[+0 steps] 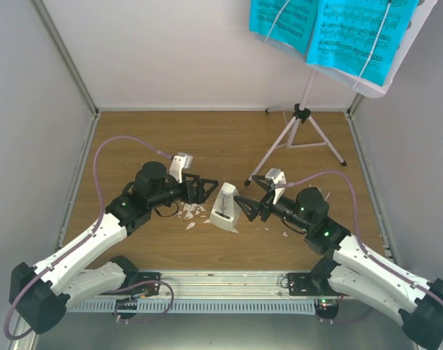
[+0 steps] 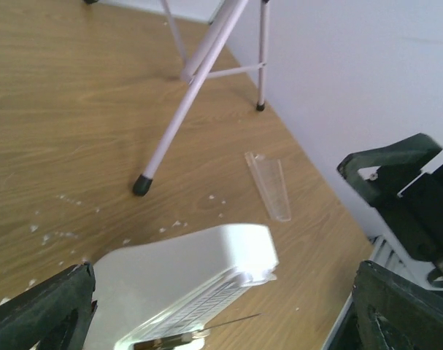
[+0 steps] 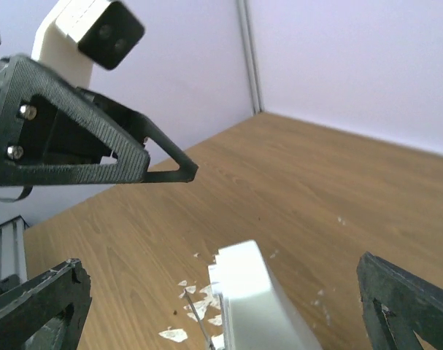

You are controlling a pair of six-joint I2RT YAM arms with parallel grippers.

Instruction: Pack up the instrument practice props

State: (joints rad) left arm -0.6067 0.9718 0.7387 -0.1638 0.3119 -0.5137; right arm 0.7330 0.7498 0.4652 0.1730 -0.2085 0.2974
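So the metronome [image 1: 225, 208] is sitting on the worktop [image 1: 170, 138] in a patch of crumbs [image 1: 192, 211], right between both arms. The left tool [image 1: 209, 193] is pointing at it from one side and the right tool [image 1: 249, 201] from the other, both gaping wide and gripping nothing, about equally close. It's looking upright to me, tip up, though the wrist views are making that hard to call. The top view is showing the stand [image 1: 301, 124] and pages [image 1: 330, 29] at the back right, while only the left wrist is catching a clear strip [image 2: 268, 186] lying past the stand's foot.
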